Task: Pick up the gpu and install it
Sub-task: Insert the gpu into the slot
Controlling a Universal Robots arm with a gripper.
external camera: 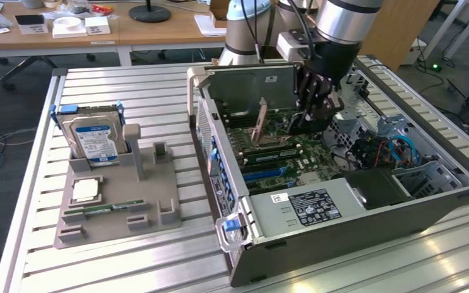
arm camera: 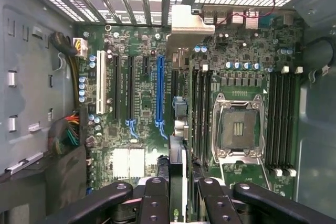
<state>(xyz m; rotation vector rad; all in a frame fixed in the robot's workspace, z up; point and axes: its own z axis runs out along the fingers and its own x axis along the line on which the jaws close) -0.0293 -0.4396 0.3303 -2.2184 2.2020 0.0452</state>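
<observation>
Inside the open computer case (external camera: pixel 430 201), my gripper (external camera: pixel 312 113) is shut on the gpu (external camera: pixel 261 128), holding it on edge above the motherboard (external camera: pixel 300 152). In the wrist view the gpu (arm camera: pixel 178 150) runs as a thin edge from between my black fingers (arm camera: pixel 157 198) up to its silver end bracket (arm camera: pixel 186 24) at the case's rear slot openings. The card lies just beside the long blue slot (arm camera: pixel 160 93), on its CPU-socket side. I cannot tell whether its lower edge touches a slot.
On the grey fixture (external camera: pixel 157 189) at the exterior view's left stand a silver hard drive (external camera: pixel 94 139), a CPU (external camera: pixel 85 190) and a RAM stick (external camera: pixel 104 209). Inside the case are the CPU socket (arm camera: pixel 237 127), RAM slots (arm camera: pixel 281 119), cable bundles (arm camera: pixel 68 129) and the power supply (external camera: pixel 320 204).
</observation>
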